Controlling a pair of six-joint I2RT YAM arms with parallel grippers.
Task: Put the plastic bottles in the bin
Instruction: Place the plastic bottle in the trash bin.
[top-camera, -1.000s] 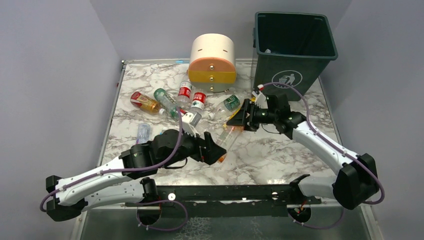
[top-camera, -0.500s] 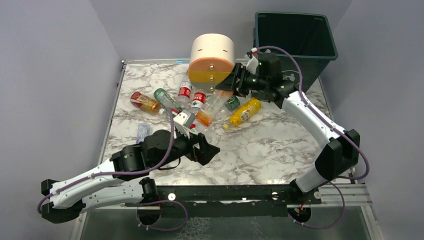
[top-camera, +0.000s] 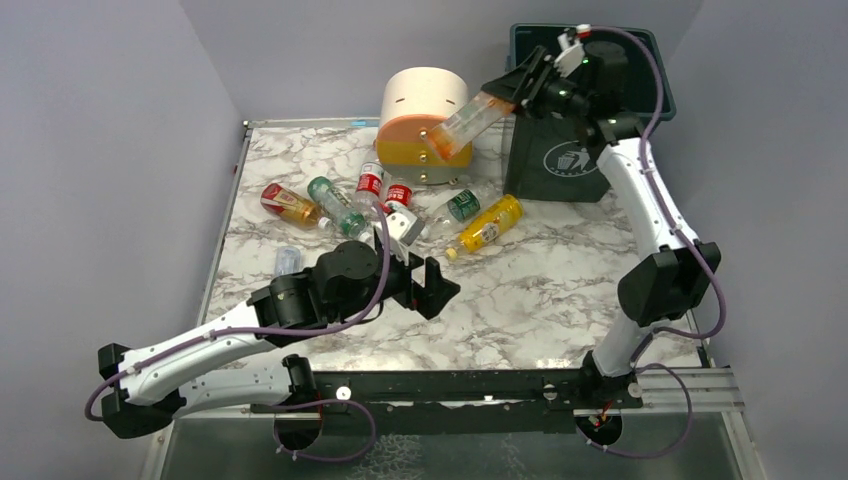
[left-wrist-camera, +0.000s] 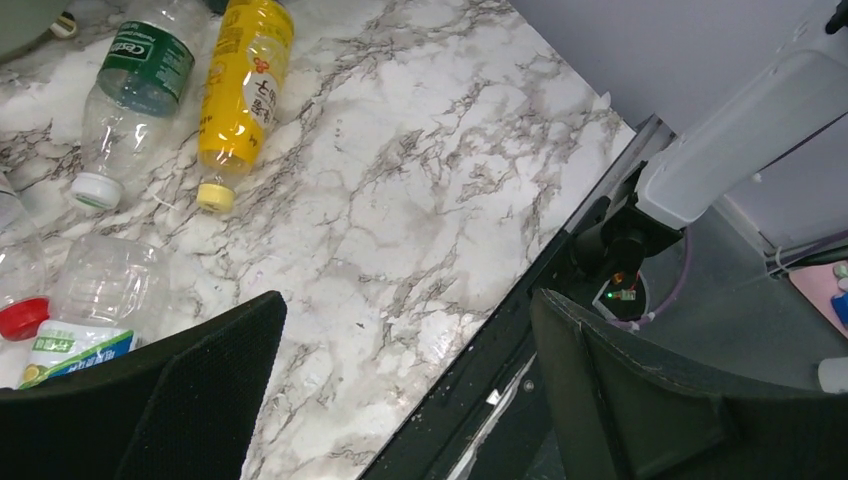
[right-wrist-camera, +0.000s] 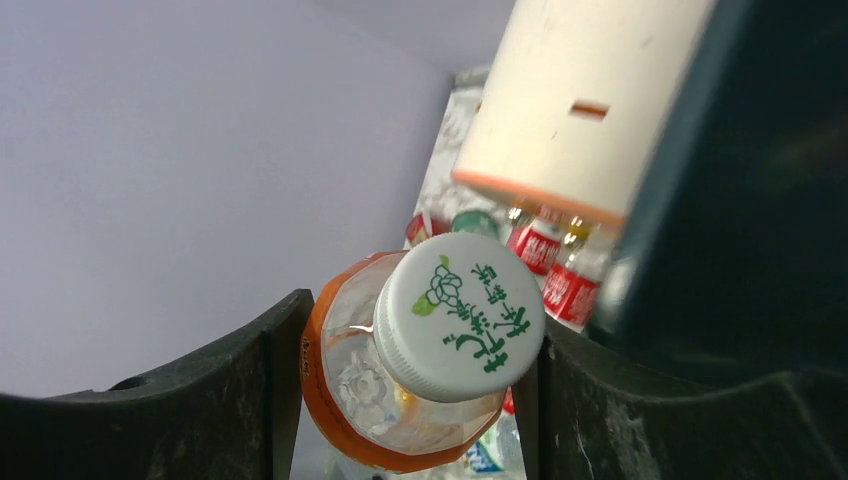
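My right gripper (top-camera: 508, 92) is shut on an orange-labelled clear bottle (top-camera: 460, 122), held high in the air beside the dark green bin's (top-camera: 565, 160) upper left corner. The right wrist view shows this bottle's white cap (right-wrist-camera: 462, 315) wedged between my fingers (right-wrist-camera: 250, 400). My left gripper (top-camera: 432, 287) hovers open over the table's near middle, with nothing in it (left-wrist-camera: 400, 330). Several bottles lie on the marble: a yellow one (top-camera: 487, 225) (left-wrist-camera: 243, 85), a green-labelled clear one (top-camera: 455, 207) (left-wrist-camera: 135, 90), two with red labels (top-camera: 370, 185), a green one (top-camera: 335, 205).
A cream-and-orange round drawer unit (top-camera: 425, 125) (right-wrist-camera: 585, 100) stands at the back, left of the bin and under the held bottle. Another red-labelled bottle (top-camera: 285, 203) and a small clear one (top-camera: 288, 262) lie at the left. The table's front rail (left-wrist-camera: 520, 330) runs below my left gripper.
My right arm has lifted the orange-labelled bottle off the table and carried it up and back to the bin's edge. The left gripper has shifted slightly toward the back, still open.
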